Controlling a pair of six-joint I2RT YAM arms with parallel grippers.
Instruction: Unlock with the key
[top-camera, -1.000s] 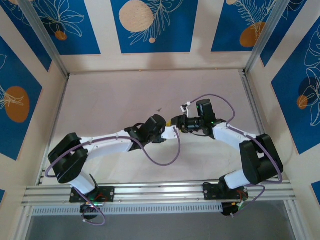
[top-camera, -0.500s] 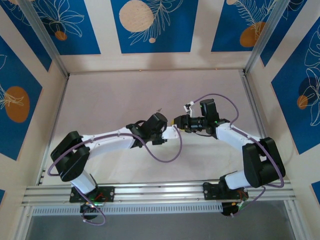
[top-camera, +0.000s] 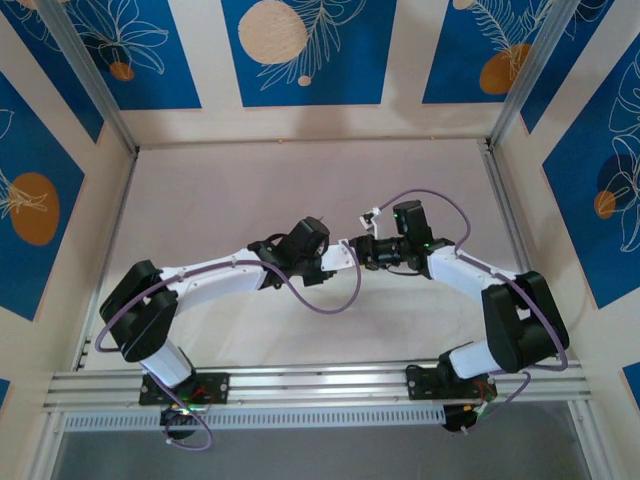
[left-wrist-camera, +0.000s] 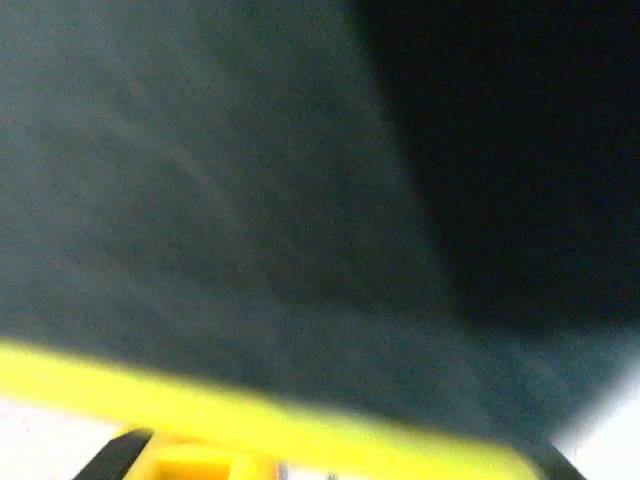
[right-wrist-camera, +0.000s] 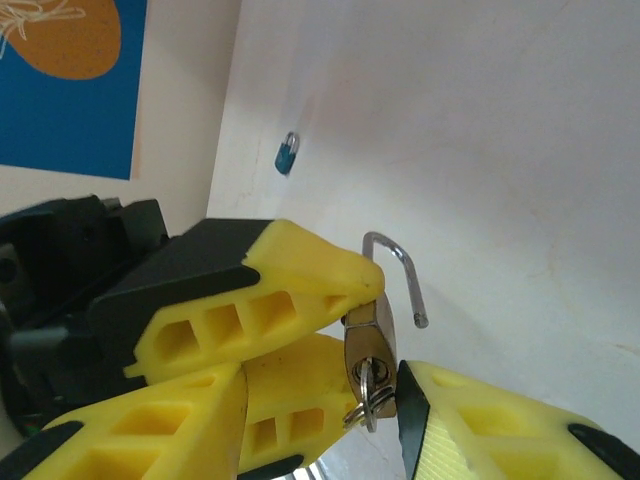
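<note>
One tiny padlock (right-wrist-camera: 286, 155), blue-bodied with a silvery shackle, is seen lying on the table (right-wrist-camera: 520, 150), clear of both grippers. Another small padlock (right-wrist-camera: 366, 342), its shackle end free, is pinched by the left gripper (right-wrist-camera: 355, 328). Its base is partly hidden by the right gripper (right-wrist-camera: 322, 388), whose fingers are parted; whether they grip anything cannot be told.

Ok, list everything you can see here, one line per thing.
padlock: one, brass, silver hoop open, held above the table.
ring: one, silver, hanging under the padlock.
second padlock: one, blue body, lying on the table, apart from the first.
table: one, pale, under the arms.
wall panels: several, blue with orange and cream prints, around the table.
cables: two, purple, one along each arm.
arms: two, white and black, meeting mid-table.
left gripper: one, yellow fingers, clamped on the padlock.
right gripper: one, yellow fingers, by the padlock's underside.
</note>
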